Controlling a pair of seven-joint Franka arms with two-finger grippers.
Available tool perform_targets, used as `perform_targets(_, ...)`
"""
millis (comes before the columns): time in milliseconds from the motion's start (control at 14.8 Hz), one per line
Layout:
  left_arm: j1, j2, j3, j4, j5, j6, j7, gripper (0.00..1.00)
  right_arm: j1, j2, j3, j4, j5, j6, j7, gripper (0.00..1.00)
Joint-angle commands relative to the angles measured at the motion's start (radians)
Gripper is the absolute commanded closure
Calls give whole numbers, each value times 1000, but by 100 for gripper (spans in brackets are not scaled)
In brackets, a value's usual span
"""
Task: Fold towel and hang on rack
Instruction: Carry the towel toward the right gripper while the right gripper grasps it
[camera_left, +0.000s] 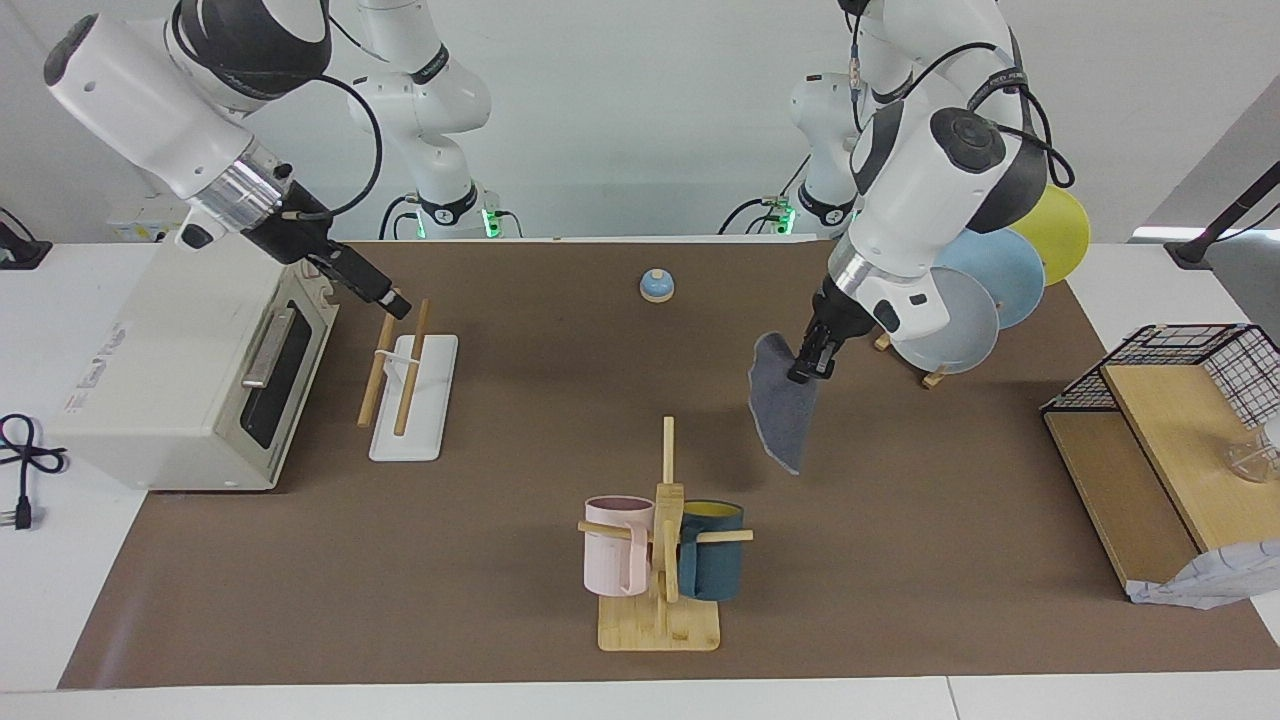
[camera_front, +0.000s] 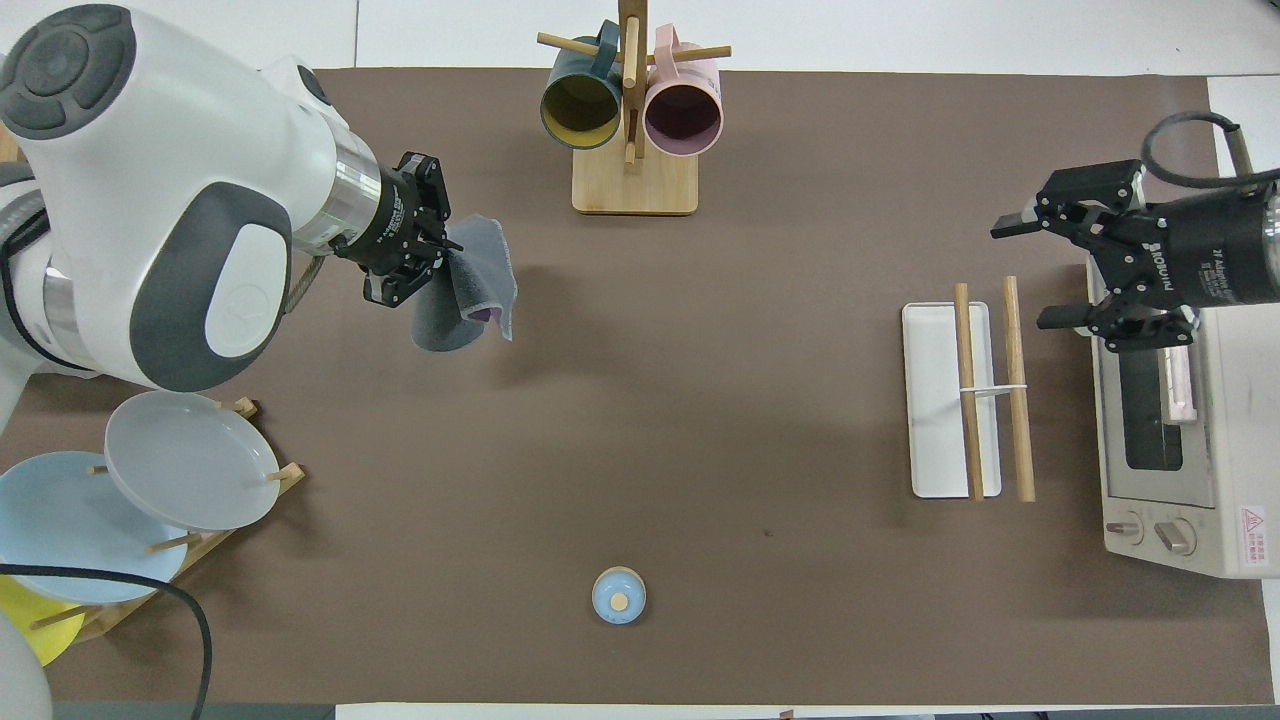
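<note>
The towel (camera_left: 783, 405) hangs dark grey and crumpled from my left gripper (camera_left: 808, 362), which is shut on its upper edge; it is clear of the table. From above, the towel (camera_front: 472, 285) shows a sliver of purple under my left gripper (camera_front: 440, 245). The rack (camera_left: 427, 400), a white base plate with two wooden rods, lies beside the toaster oven. My right gripper (camera_front: 1030, 272) is open and holds nothing, up in the air between the rack (camera_front: 935, 400) and the oven. In the facing view my right gripper (camera_left: 392, 300) shows end-on by the rods' tips.
A toaster oven (camera_left: 190, 380) stands at the right arm's end. The bamboo mug tree (camera_left: 662, 560) with pink and dark blue mugs stands at the table's middle, farthest from the robots. A plate stand (camera_front: 150, 480) and a wire basket on wooden shelves (camera_left: 1170, 400) stand at the left arm's end. A blue bell (camera_front: 619, 596) is near the robots.
</note>
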Motion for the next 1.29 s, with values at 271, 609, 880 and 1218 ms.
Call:
perform_targets(271,-20,-20,-67,34,-6,24,-596,100,163,-69,7,-122,245,218,609,0)
perform_targets(609,-61,-32,-94,34,4,87,-887,100,295,-35,8,-148,314,298,750,0)
perform_targets(880,-96,-41,-94,29,10,145,-1039,100,306,17,14,-148,418,340,759,0)
perform_targets(1218,-138,-49,-97,22,80,162,-1181,100,397,35,16,-148,429,451,814,0)
